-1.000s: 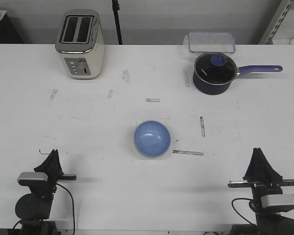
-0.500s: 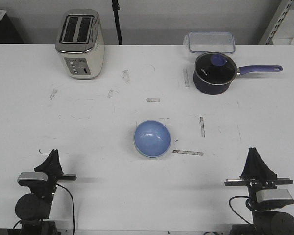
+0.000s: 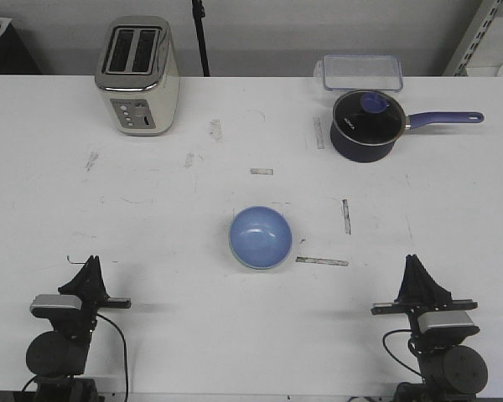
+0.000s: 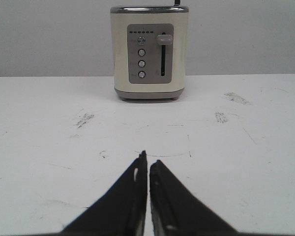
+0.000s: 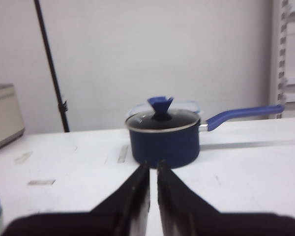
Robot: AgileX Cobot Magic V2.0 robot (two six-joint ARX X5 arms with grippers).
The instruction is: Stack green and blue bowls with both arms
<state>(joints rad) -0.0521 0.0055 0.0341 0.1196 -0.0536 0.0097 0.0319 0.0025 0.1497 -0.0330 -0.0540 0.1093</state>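
The blue bowl (image 3: 261, 238) sits mid-counter, a pale green rim just showing under it, so it seems to rest in the green bowl already, though that is hard to confirm. Both tools are narrow and hold nothing: the left tool (image 3: 90, 270) is near the counter's front left edge, the right tool (image 3: 413, 268) near its front right. Any further reach could nudge the glossy bowls apart or slide them. The white counter (image 3: 151, 218) is scuffed and taped, with a toaster (image 3: 137, 74), a saucepan (image 3: 367, 124) and a clear tub (image 3: 361, 72) at the back against a grey wall.
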